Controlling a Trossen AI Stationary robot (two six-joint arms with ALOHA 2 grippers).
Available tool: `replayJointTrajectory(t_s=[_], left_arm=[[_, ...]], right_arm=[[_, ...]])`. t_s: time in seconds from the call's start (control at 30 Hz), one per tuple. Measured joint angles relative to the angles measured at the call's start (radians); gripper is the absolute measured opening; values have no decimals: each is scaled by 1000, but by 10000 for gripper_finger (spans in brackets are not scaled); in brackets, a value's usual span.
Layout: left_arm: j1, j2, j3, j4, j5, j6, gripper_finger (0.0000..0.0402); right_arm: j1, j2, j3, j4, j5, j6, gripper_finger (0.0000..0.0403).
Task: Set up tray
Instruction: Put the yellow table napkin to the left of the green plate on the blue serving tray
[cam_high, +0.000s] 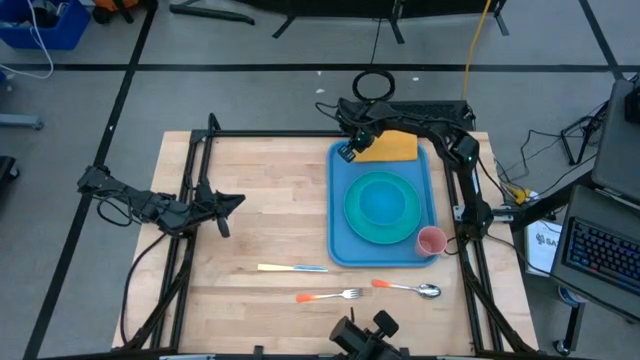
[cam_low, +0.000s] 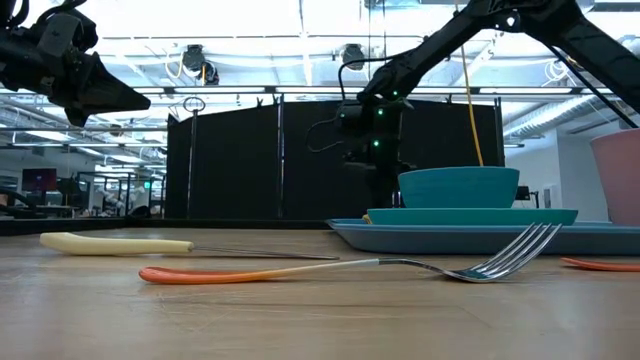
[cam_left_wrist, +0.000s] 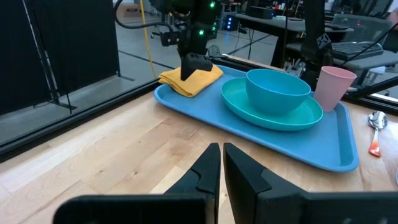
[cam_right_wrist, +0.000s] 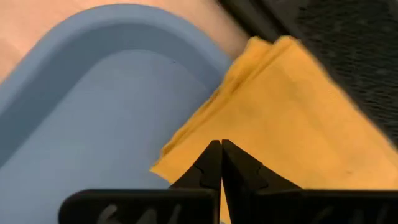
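Right gripper (cam_right_wrist: 221, 149), fingers pressed together, sits at the napkin (cam_right_wrist: 292, 118) on the tray's (cam_right_wrist: 93, 106) far corner.

You see the blue tray (cam_high: 338, 240) at about 3 o'clock from the table's centre, in the high view. On it, the yellow napkin (cam_high: 388, 147) lies at the tray's 12 o'clock end, partly over the rim; whether your right gripper (cam_high: 348, 148) pinches it, you cannot tell. A turquoise plate (cam_high: 383, 203) with a bowl (cam_left_wrist: 278, 90) fills the middle, and a pink cup (cam_high: 431, 241) stands at the tray's 5 o'clock corner. Your left gripper (cam_high: 228, 203) waits at the table's 9 o'clock, fingers nearly together, holding nothing. A knife (cam_high: 292, 268), fork (cam_high: 328, 295) and spoon (cam_high: 408, 288) lie on the wood at 6 o'clock.
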Motion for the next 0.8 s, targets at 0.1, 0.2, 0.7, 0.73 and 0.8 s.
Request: replayJointTrajectory(t_s=[0.1, 0.2, 0.7, 0.73, 0.8], left_arm=[[0, 0, 0, 0, 0, 0, 24], [0, 0, 0, 0, 0, 0, 24], [0, 0, 0, 0, 0, 0, 24], [0, 0, 0, 0, 0, 0, 24], [0, 0, 0, 0, 0, 0, 24]], right_arm=[[-9, 0, 0, -5, -60, 13, 0], [-12, 13, 1, -10, -58, 18, 0], [-12, 78, 2, -38, -98, 23, 0], [-13, 78, 2, -37, -104, 23, 0], [-8, 78, 2, -34, -110, 23, 0]])
